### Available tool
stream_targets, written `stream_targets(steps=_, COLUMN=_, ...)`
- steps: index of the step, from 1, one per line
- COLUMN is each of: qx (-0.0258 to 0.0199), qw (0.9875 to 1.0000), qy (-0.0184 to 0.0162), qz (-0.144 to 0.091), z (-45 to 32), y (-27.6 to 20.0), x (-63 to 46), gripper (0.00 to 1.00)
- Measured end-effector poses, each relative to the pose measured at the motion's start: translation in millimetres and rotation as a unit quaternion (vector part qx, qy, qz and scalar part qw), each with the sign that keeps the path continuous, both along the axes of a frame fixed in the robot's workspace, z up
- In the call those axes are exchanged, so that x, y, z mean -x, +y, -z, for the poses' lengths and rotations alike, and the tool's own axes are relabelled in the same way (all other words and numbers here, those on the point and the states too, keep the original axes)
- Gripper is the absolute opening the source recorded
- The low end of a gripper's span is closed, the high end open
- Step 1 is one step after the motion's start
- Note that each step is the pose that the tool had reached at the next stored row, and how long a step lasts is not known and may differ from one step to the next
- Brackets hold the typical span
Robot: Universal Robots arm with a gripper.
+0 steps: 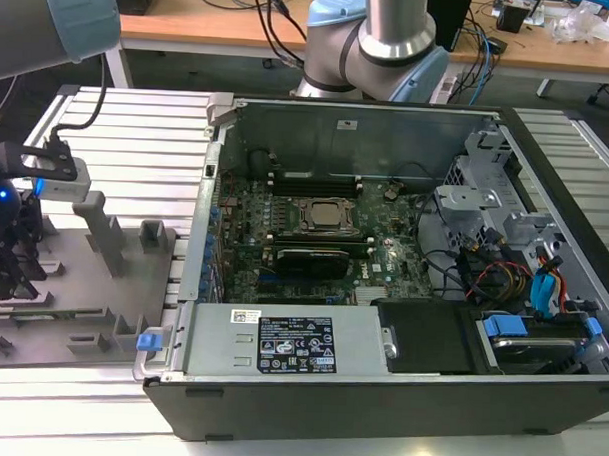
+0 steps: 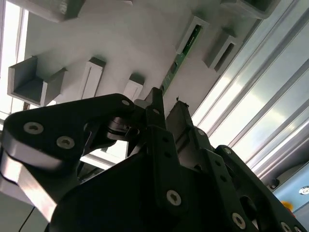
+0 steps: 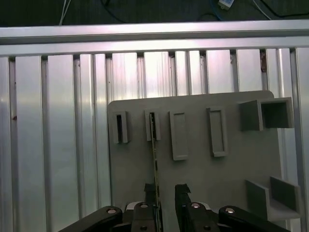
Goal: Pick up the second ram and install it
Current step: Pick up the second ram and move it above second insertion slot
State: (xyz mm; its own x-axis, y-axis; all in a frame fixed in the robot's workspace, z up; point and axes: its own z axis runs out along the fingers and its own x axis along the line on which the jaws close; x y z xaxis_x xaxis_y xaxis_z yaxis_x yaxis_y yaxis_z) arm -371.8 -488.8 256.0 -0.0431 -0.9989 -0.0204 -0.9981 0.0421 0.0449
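Observation:
The second ram [image 3: 155, 150] is a thin green stick standing on edge in a narrow pocket of the grey tray [image 3: 231, 164]. In the second wrist view the ram [image 2: 181, 55] runs from its pocket towards the fingertips. My gripper [image 3: 165, 191] hangs just over the ram's near end, open. The stick lies close along the inner face of one finger [image 3: 150, 193], and a visible gap separates it from the other finger. In the exterior view the gripper [image 1: 8, 263] is low over the tray [image 1: 93, 281] at that view's far left.
The open computer case [image 1: 379, 391] lies to the exterior view's right of the tray, with the CPU socket [image 1: 320, 214] and black memory slots [image 1: 311, 178] on its motherboard. Upright grey blocks [image 1: 109, 241] rise from the tray. Ribbed aluminium table [image 3: 58, 121] surrounds the tray.

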Motion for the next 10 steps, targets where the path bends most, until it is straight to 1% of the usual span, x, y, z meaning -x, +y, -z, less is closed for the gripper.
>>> stream_targets(steps=2, qx=0.0, qw=1.0, qy=0.0, qz=0.0, z=3.1, y=-1.7, x=-0.1, gripper=0.3)
stream_targets(steps=4, qx=0.0, qw=1.0, qy=0.0, qz=0.0, z=6.7, y=-5.6, x=0.8, gripper=0.3)
stream_targets(steps=10, qx=0.0, qw=1.0, qy=0.0, qz=0.0, z=15.1, y=-5.9, x=0.8, gripper=0.3)
